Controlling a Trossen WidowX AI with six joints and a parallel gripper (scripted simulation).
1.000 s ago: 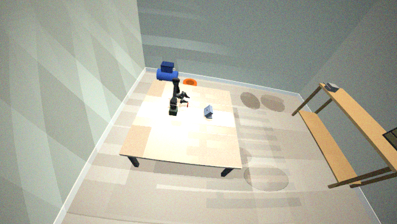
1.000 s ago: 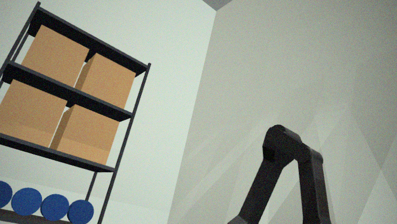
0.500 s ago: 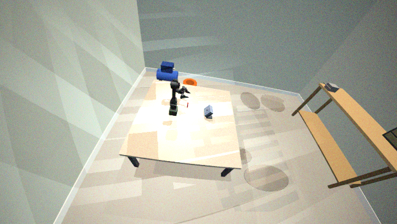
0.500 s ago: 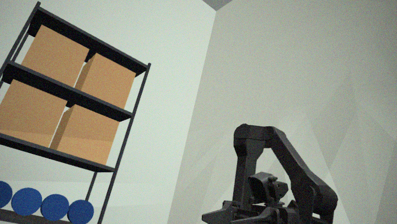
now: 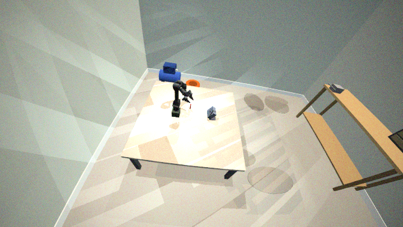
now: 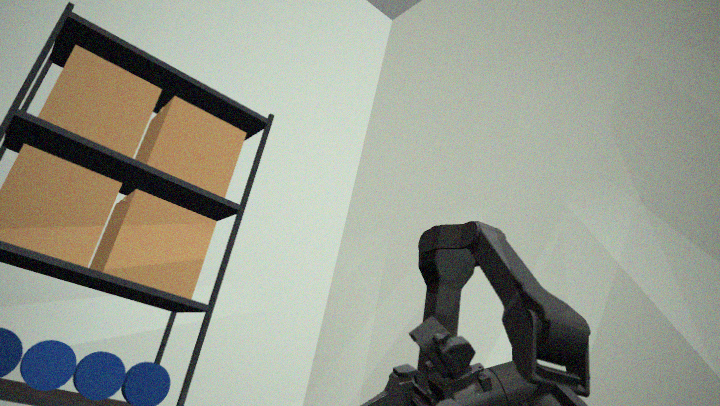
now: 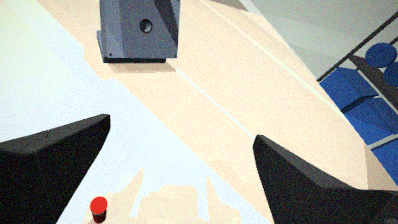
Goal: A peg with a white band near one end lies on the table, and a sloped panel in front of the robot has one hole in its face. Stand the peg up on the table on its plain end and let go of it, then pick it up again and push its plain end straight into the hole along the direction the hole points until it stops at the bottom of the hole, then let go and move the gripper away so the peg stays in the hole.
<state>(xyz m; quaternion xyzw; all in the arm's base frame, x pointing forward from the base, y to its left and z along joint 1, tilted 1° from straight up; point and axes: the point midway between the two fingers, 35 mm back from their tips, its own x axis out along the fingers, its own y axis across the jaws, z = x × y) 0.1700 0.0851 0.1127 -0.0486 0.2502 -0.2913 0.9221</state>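
Note:
The red peg (image 5: 190, 106) (image 7: 99, 206) stands upright and free on the table, its red top facing up toward the wrist camera. Its white band cannot be made out now. My gripper (image 5: 190, 100) (image 7: 184, 131) is open and empty, above the peg and clear of it. In the wrist view the peg shows at the bottom edge, toward the left finger, partly cut off. The grey-blue sloped panel (image 5: 211, 112) (image 7: 120, 37) stands farther out on the table, with its dark round hole (image 7: 146, 25) empty in the face.
The table (image 5: 158, 146) carries the arm base (image 5: 176, 111), with the peg between base and panel. A blue machine (image 5: 169, 75) and an orange ring (image 5: 187, 83) are beyond the table's far edge. A wooden shelf (image 5: 332, 146) is at the right, off the table.

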